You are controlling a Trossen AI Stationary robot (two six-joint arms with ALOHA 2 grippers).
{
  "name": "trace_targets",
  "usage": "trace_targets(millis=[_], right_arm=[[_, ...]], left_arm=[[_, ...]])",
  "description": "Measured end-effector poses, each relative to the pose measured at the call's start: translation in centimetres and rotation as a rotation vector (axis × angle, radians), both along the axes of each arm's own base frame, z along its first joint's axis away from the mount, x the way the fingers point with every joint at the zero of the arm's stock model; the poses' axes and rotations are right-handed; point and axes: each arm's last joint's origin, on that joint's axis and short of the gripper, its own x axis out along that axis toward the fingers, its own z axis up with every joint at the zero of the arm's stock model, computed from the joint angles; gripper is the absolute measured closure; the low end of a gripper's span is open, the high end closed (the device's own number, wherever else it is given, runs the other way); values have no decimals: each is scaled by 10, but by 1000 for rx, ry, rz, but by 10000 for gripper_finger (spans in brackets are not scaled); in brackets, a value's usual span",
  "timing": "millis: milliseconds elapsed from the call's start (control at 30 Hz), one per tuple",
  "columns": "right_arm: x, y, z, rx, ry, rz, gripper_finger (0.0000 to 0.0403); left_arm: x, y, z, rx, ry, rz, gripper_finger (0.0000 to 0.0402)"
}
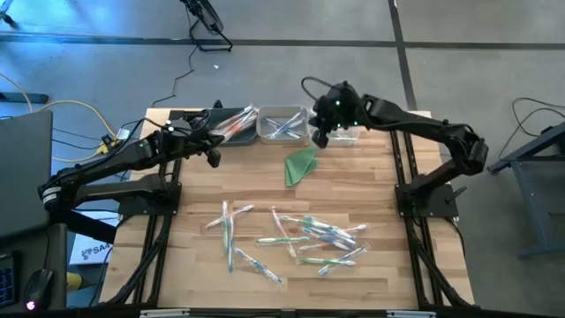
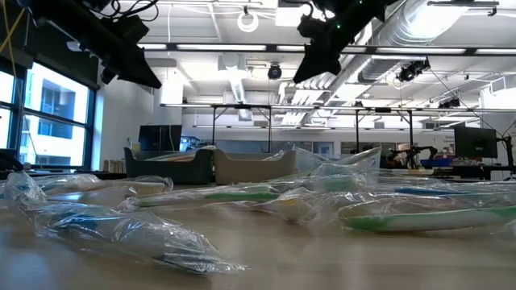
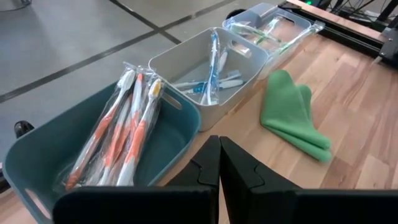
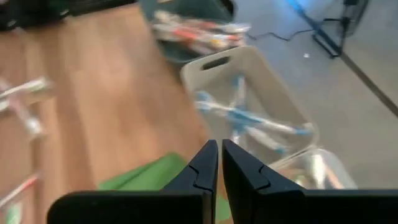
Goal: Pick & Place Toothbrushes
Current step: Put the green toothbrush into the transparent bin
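Both of your grippers are shut and carry nothing. Your right gripper (image 1: 321, 134) hangs over the far edge of the desk (image 1: 371, 185), with the clear bin (image 1: 346, 132) under it and the white bin (image 1: 282, 124) just beside it; the folded green cloth (image 1: 300, 165) lies close on its near side. Your left gripper (image 1: 212, 155) hovers just on the near side of the teal bin (image 1: 231, 126), which holds orange-accented brushes.

The loose toothbrushes (image 1: 300, 237), each in a clear wrapper, lie scattered on the near half of the desk, well apart from either gripper.

The step in hand looks like the reach for the next brush. Open the jaws before you descend. Choose a brush at the edge of the heap that lies alone, not one crossed by others. Turn the wrist so the fingers span the handle across its width, and close on the handle itself, not on loose film, which would likely slip. Keep clear of the cloth on the way.
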Motion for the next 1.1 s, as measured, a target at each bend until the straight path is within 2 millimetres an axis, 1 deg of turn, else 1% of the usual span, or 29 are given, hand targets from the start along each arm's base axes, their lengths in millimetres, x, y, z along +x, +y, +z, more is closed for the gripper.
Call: trace_targets(millis=[133,300,600,933,1100], right_arm=[[7,21,-3,16,37,65,388],[15,41,-3,48,29,168,388],[24,71,-4,121,11,345,388],[28,97,-5,129,27,427,388],[31,109,-5,162,23,427,388]], left_arm=[[0,0,0,0,0,0,401],[0,0,0,-5,-4,3,401],[0,0,0,-10,-6,-7,401],[1,-1,0,-18,-11,-28,401],[1,-1,0,-18,-11,-27,401]])
